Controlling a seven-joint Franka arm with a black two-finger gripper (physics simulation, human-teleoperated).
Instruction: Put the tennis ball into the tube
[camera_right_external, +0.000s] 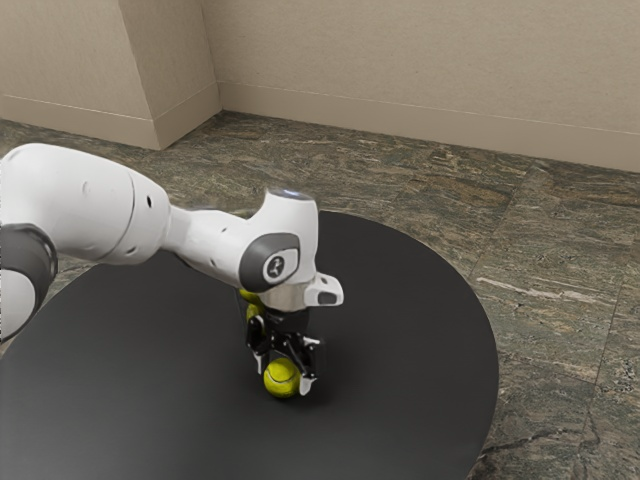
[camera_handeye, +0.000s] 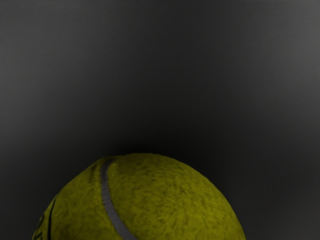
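Yellow tennis ball (camera_right_external: 280, 376): sat low at black tabletop (camera_right_external: 410, 330), well inside rim, outside tube (camera_right_external: 251, 311). Gripper (camera_right_external: 285, 380) was at ball; clenched or released, could not tell. Approach looked done; lift, carry, insertion were left.

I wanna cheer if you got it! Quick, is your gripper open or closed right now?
Gripper: down at the tennis ball, but I can't tell if it's open or closed on it.
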